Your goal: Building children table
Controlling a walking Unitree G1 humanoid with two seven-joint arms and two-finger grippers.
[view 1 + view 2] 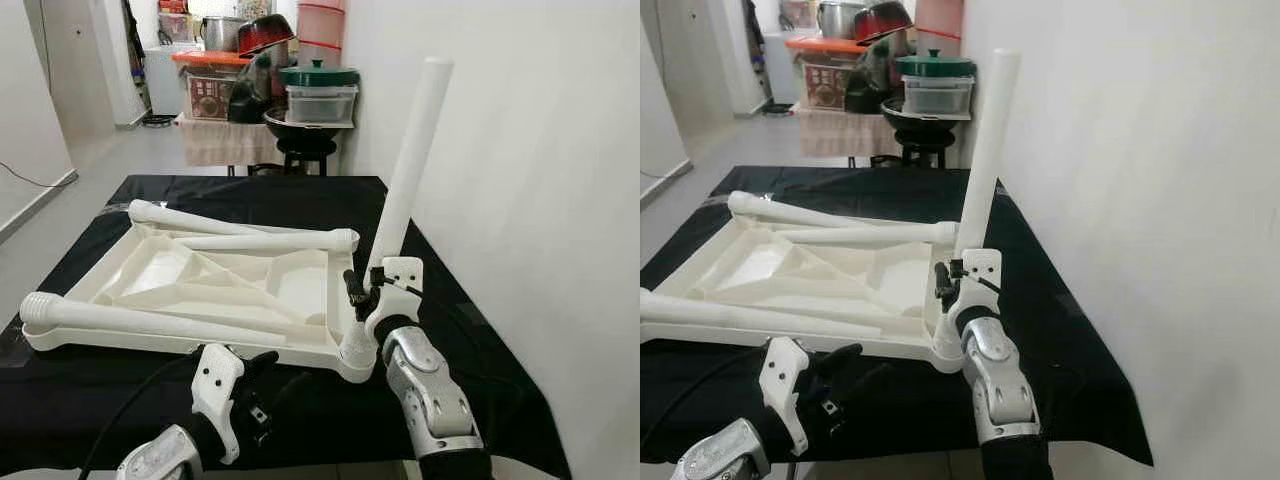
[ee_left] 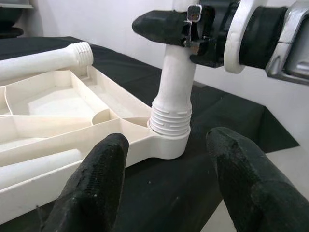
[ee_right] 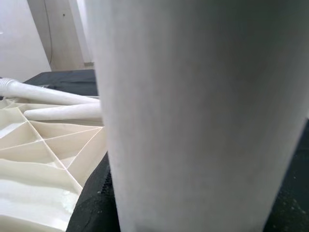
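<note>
Upturned white tabletop lying ribs-up on black cloth; three loose legs lying flat across it. Fourth leg standing in near-right corner socket, long axis near vertical, leaning slightly right. Right gripper clamping its lower shaft. Left gripper hovering open near socket. Risk: cross-threading if turned while leaning.

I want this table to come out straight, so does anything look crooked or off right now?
Yes. The upright leg in the near right corner socket of the upside-down tabletop leans to the right rather than standing square, and its threads still show above the socket. The right gripper holds it low down. Three other legs lie loose on the tabletop.
</note>
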